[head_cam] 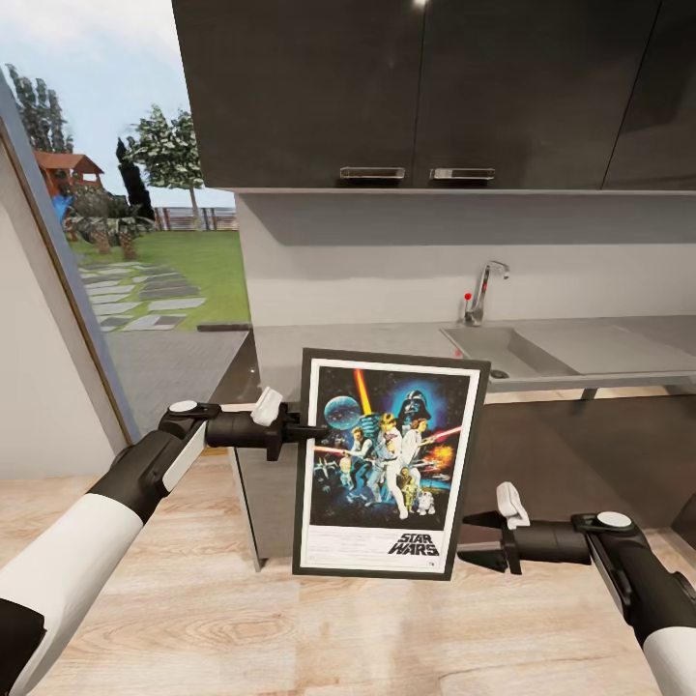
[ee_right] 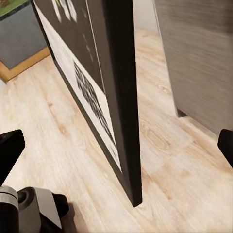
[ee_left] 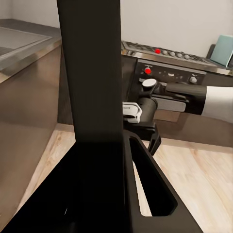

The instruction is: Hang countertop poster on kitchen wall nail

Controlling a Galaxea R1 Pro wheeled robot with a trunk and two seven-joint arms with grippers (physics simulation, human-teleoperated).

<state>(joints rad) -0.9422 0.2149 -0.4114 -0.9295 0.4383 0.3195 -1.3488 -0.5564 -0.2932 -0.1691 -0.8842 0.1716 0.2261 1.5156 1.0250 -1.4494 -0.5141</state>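
The Star Wars poster (head_cam: 387,464) hangs upright in the air in front of the grey kitchen countertop (head_cam: 377,338), its picture facing me. My left gripper (head_cam: 311,430) is shut on the poster's left edge, about a third of the way down. In the left wrist view the poster's edge (ee_left: 92,73) is a dark slab rising between the fingers. My right gripper (head_cam: 478,541) stands open just right of the poster's lower right corner, not touching it. In the right wrist view the poster's edge (ee_right: 119,97) lies ahead between the wide-apart fingertips (ee_right: 9,148).
A steel sink (head_cam: 503,350) and chrome tap (head_cam: 480,290) sit in the counter, under dark upper cabinets (head_cam: 416,87). A glass door on the left shows a garden (head_cam: 145,242). A stove (ee_left: 170,53) stands across the light wooden floor (head_cam: 338,628).
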